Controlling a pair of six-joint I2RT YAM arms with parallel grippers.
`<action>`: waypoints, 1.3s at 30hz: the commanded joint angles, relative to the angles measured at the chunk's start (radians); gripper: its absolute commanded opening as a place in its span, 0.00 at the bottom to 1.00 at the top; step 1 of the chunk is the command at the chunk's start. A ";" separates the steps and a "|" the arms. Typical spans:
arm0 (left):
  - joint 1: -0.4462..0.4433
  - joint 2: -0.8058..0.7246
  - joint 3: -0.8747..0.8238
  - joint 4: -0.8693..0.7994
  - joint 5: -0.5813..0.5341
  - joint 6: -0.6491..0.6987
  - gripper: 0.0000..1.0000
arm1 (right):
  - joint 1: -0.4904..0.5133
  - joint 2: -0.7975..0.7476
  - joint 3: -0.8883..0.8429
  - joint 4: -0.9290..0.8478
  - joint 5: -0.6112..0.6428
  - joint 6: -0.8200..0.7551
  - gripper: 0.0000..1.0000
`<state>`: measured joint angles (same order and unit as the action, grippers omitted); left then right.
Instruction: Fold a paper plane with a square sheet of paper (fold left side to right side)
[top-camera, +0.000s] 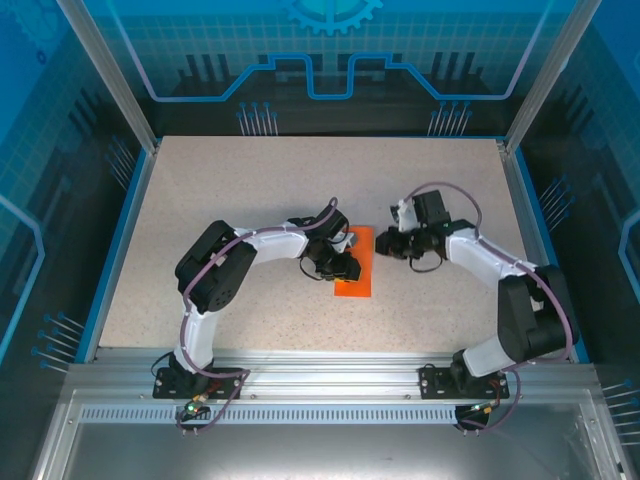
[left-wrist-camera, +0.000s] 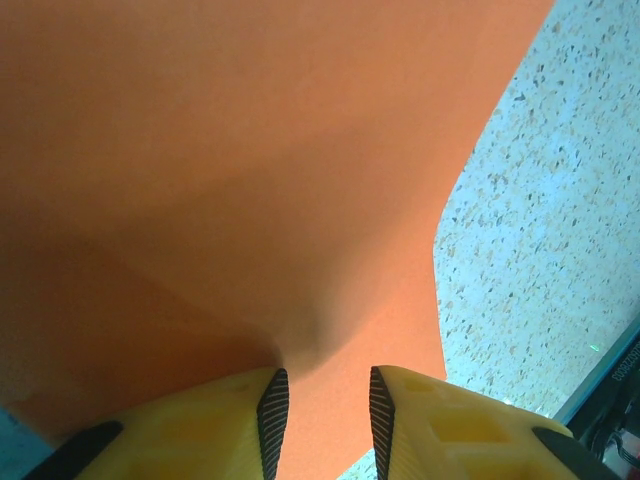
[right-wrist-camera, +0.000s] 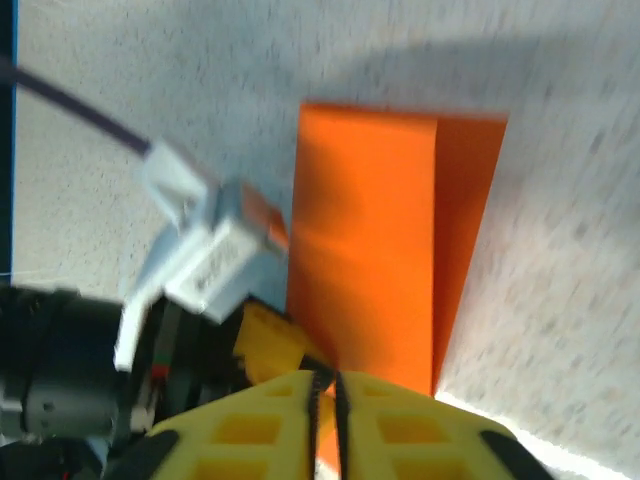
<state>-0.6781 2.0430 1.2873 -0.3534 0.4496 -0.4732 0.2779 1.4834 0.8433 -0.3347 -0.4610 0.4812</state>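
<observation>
The square sheet of paper (top-camera: 363, 262), folded into a narrow strip, is lying near the middle of the table (top-camera: 250, 180), well apart from every edge. The left gripper (left-wrist-camera: 326, 400) is sitting on the strip's left side, jaws standing slightly apart over the orange. The right gripper (right-wrist-camera: 328, 390) is hovering at the strip's right edge, fingers pressed together. Bare surface is stretching wide toward the far corners.
</observation>
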 joint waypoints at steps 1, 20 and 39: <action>-0.021 0.052 -0.009 -0.045 -0.052 -0.015 0.34 | 0.056 -0.009 -0.119 0.027 -0.038 0.074 0.10; -0.026 0.042 0.032 -0.073 -0.051 -0.012 0.35 | 0.131 0.210 -0.091 0.038 0.070 0.065 0.08; 0.038 0.067 0.109 -0.030 -0.032 -0.011 0.40 | 0.117 0.256 -0.102 -0.038 0.166 0.021 0.06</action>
<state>-0.6731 2.0861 1.3853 -0.4488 0.4500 -0.4725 0.3912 1.6836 0.7742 -0.2874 -0.4450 0.5262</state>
